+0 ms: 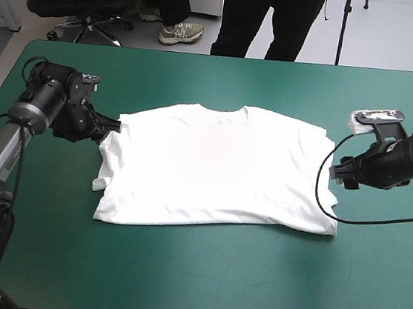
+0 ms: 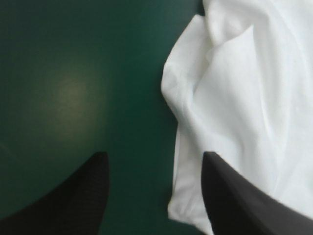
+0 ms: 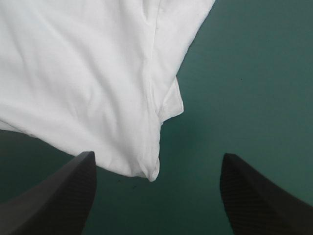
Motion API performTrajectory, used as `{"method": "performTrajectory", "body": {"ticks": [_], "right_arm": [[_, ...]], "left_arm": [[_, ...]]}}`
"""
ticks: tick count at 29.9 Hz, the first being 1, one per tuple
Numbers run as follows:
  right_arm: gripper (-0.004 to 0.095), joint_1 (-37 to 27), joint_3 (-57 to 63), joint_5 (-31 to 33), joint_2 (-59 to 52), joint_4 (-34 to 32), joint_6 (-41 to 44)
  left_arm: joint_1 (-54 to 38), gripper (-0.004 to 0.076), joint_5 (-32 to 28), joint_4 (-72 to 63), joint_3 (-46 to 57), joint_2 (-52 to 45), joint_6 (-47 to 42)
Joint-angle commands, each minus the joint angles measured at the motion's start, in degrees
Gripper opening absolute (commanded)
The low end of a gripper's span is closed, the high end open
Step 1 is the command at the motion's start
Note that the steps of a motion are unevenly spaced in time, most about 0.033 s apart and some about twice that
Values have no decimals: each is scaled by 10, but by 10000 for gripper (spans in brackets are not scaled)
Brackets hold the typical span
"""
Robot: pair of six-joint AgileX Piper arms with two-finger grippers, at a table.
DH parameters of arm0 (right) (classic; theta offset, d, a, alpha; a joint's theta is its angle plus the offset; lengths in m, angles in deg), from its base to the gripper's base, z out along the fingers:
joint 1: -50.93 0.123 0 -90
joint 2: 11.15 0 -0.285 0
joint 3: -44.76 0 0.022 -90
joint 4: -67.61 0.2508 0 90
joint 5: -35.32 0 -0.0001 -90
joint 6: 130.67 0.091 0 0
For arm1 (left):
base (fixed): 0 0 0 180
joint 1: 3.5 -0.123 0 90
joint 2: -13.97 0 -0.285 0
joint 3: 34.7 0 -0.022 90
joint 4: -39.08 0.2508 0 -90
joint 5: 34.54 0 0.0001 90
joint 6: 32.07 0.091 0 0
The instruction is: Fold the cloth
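A white T-shirt [image 1: 212, 166] lies spread flat in the middle of the teal-green table, collar toward the far edge, both sleeves folded in. My left gripper [image 1: 111, 127] sits at the shirt's left side, open, its fingers apart; in the left wrist view [image 2: 154, 196] one finger [image 2: 234, 200] rests over the rumpled left sleeve edge of the T-shirt [image 2: 234, 98], the other over bare cover. My right gripper [image 1: 339, 172] hovers at the shirt's right side, open. In the right wrist view [image 3: 156, 191] the folded edge of the T-shirt [image 3: 88, 73] lies just ahead of the fingers.
Bare teal-green cover [image 1: 200, 273] surrounds the shirt, widest toward the near edge. A black cable loops over the table by the right arm.
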Motion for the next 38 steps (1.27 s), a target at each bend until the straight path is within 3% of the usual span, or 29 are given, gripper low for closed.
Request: {"method": "performTrajectory", "body": {"ticks": [1,5,10,20,24,28,30,38], "right_arm": [[671,1,-19,-12,-17,6,-3],[671,5,-19,-13,-17,9,-3],[671,53,-19,-17,-16,-12,-3],[671,99,-19,-9,-16,-19,-3],[661,101,-19,-8,-16,-19,-3],[651,101,-19,-6,-16,-19,-2],[648,101,-19,-4,-16,-19,-1],[648,101,-19,-4,-16,-19,-2]], "left_arm": [[-10,415,-35,-36,-15,9,9],[-15,415,-47,-40,-15,34,15],[-15,415,-75,-40,-15,53,15],[-15,403,-73,-70,-15,108,23],[-15,274,-78,-76,-15,109,28],[-15,56,-68,-75,-15,105,28],[-15,-15,-62,-74,-17,95,34],[6,-18,-29,-185,-68,42,58]]}}
